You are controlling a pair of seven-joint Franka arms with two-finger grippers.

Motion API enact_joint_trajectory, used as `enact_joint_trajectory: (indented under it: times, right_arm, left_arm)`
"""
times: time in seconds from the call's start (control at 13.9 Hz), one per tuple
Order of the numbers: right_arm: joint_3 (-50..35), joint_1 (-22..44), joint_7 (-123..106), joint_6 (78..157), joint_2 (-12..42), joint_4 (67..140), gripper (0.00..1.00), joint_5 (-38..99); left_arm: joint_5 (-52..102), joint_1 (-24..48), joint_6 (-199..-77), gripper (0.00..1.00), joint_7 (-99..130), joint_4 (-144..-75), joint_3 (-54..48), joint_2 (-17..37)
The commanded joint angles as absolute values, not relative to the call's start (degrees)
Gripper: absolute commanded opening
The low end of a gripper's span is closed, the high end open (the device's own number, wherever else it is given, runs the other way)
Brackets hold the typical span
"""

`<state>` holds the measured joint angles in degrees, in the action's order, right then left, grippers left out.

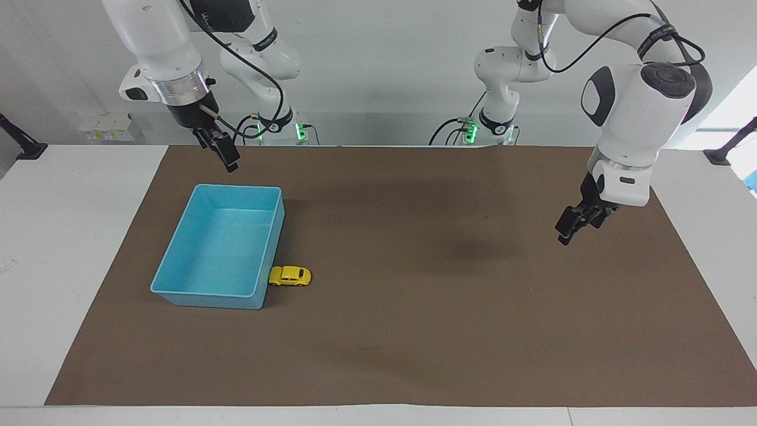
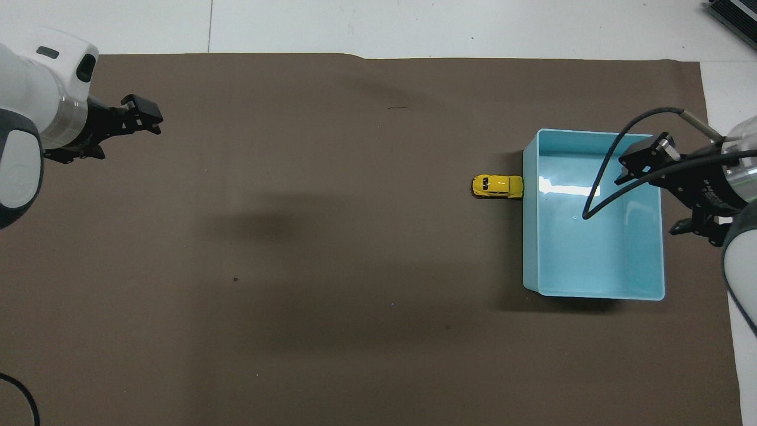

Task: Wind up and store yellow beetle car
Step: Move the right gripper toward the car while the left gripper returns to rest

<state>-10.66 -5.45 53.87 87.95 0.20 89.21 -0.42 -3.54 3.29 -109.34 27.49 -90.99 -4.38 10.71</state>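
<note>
You haven't started: the yellow beetle car (image 1: 290, 276) sits beside the blue tray (image 1: 177, 263), untouched. The left gripper (image 1: 566, 229) and the right gripper (image 1: 222, 152) hang spread and empty.

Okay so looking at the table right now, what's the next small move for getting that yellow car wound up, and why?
Probably swing the right gripper out and down over the yellow beetle car. It is empty and open, up in the air near the blue tray, and the car sits untouched on the brown mat against the tray's wall. The left gripper hangs toward the other end.
</note>
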Motion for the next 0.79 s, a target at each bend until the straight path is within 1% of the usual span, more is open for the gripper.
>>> enact_joint_trajectory:
  times: [0.0,0.22,0.43,0.72]
  right_arm:
    - [-11.07,-5.27,63.25,90.44,-0.88,91.49,1.0,0.88]
    - [-11.07,-4.13,72.66,92.19,0.35,91.58,1.0,0.79]
    - [-11.07,-3.78,77.42,94.56,1.49,92.19,1.0,0.7]
    - [-11.07,-1.85,86.64,98.87,3.42,93.77,1.0,-0.09]
  left_arm:
    - [-2.72,1.15,-107.49,1.0,18.58,-92.2,-4.57,8.53]
    - [-2.72,-0.44,-105.3,1.0,10.39,-92.2,-4.57,7.83]
    - [-2.72,-1.49,-103.28,1.0,5.2,-92.2,-4.48,6.69]
    - [-2.81,-2.11,-100.9,1.0,2.9,-91.58,-4.57,4.49]
